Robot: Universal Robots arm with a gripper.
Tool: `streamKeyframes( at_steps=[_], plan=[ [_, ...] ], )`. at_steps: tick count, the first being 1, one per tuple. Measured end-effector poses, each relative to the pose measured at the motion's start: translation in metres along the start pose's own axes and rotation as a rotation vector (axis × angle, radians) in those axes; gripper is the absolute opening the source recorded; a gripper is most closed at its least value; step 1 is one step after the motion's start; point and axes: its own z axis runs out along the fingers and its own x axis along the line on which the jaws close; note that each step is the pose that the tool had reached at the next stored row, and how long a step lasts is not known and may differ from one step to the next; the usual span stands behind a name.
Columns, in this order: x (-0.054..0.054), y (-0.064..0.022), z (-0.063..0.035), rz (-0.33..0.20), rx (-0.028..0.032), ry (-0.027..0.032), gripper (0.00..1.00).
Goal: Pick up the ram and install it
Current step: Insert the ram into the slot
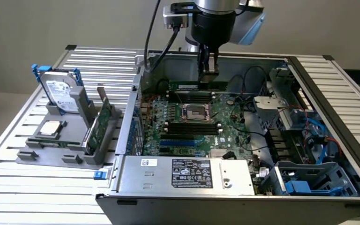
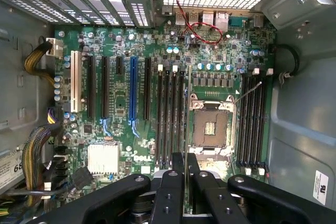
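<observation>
I see the hand (image 1: 209,72) low inside the open computer case (image 1: 230,206), clenched on the ram (image 1: 189,86). The two black fingers (image 2: 170,187) press on the thin green stick, one on each flat side, and it hangs level over the far part of the motherboard (image 1: 230,133). In the wrist view the ram shows edge-on as a thin line, parallel to the black slots (image 2: 170,114) and just beside the processor socket (image 2: 210,127). Whether it touches a slot, I cannot tell.
</observation>
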Motion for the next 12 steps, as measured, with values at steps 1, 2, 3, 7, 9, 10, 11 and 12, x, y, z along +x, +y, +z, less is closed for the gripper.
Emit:
streamKeyframes(
  at_steps=[1, 2, 3, 7, 9, 10, 11, 12],
  plan=[
    [0.000, 0.0000, 0.0000, 0.000, 0.0000, 0.0000, 0.14],
    [0.001, 0.0000, 0.0005, 0.000, -0.0001, 0.0002, 0.14],
    [0.002, 0.0000, 0.0020, 0.000, -0.0002, -0.0001, 0.14],
    [0.009, 0.0008, 0.0093, 0.008, 0.0003, -0.0004, 0.14],
    [0.012, 0.0013, 0.0127, 0.013, 0.0003, -0.0003, 0.14],
    [0.013, 0.0014, 0.0146, 0.014, 0.0004, -0.0004, 0.14],
    [0.015, 0.0014, 0.0163, 0.014, 0.0004, -0.0003, 0.14],
    [0.016, 0.0014, 0.0181, 0.015, 0.0004, -0.0003, 0.14]
  ],
)
